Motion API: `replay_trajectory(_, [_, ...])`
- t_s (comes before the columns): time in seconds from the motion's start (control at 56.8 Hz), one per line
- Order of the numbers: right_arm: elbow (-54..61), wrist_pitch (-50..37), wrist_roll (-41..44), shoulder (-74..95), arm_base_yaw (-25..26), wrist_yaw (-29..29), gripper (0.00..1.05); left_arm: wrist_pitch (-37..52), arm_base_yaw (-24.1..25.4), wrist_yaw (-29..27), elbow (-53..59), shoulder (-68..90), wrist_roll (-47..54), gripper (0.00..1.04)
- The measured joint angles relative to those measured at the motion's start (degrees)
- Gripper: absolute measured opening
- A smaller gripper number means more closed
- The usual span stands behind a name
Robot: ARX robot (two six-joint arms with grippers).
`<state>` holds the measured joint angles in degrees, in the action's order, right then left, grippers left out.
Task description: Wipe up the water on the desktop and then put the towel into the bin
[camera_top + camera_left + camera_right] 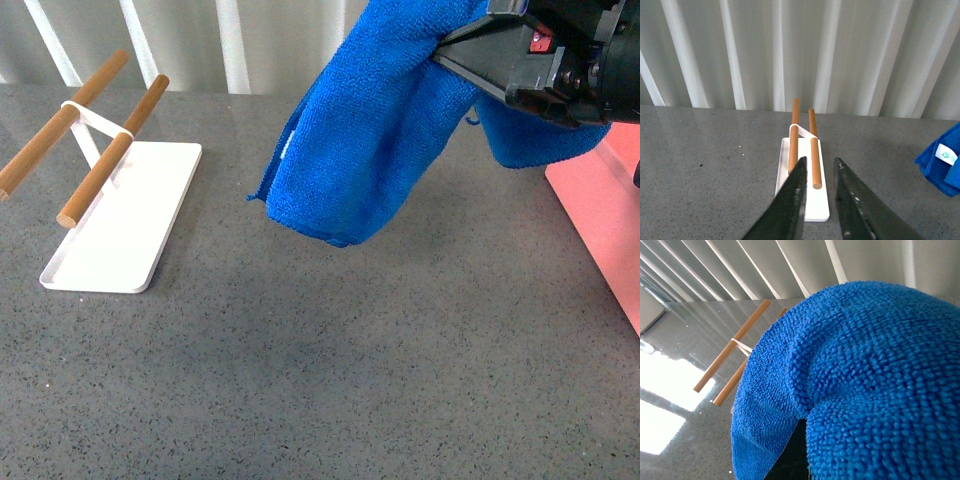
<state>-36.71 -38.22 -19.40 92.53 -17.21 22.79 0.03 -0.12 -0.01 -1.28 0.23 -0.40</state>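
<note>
Speckled grey desk (pixel 300 380): white stand (pixel 130 220) at left, pink bin (pixel 600 200) at right edge. Right gripper (pixel 445 55) clamped on blue towel (pixel 360 140), hanging clear of desk; left gripper (pixel 820 162) slightly parted, empty

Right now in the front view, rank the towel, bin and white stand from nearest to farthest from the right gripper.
1. towel, clamped in the right gripper.
2. bin, close by at the right edge.
3. white stand, far across on the left.
</note>
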Motion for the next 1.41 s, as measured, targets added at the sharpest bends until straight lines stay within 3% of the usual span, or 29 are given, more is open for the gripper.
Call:
replay_trajectory(0.123, [-2.5, 7.9, 4.3, 4.5, 0.4, -4.3, 0.04, 0.0, 0.0, 0.0, 0.0, 0.0, 0.0, 0.55])
replay_trajectory(0.282, [-7.4, 19.4, 12.0, 12.0, 1.5, -10.2, 0.04, 0.0, 0.0, 0.0, 0.0, 0.0, 0.0, 0.82])
replay_trajectory(0.387, [-11.9, 28.0, 20.5, 19.6, 2.6, -17.7, 0.04, 0.0, 0.0, 0.0, 0.0, 0.0, 0.1, 1.0])
replay_trajectory(0.669, [-20.7, 35.6, 37.1, 30.3, 3.1, -30.2, 0.04, 0.0, 0.0, 0.0, 0.0, 0.0, 0.1, 0.98])
replay_trajectory(0.915, [-32.0, 39.2, 42.1, 37.0, 2.0, -38.0, 0.04, 0.0, 0.0, 0.0, 0.0, 0.0, 0.1, 0.98])
replay_trajectory(1.162, [-35.3, 37.7, 40.3, 38.4, -2.1, -33.9, 0.04, 0.0, 0.0, 0.0, 0.0, 0.0, 0.1, 0.98])
replay_trajectory(1.303, [-32.1, 36.0, 38.2, 36.0, -8.7, -27.5, 0.04, 0.0, 0.0, 0.0, 0.0, 0.0, 0.1, 0.98])
replay_trajectory(1.408, [-27.2, 35.4, 36.9, 32.9, -12.4, -25.7, 0.04, 0.0, 0.0, 0.0, 0.0, 0.0, 0.1, 0.98])
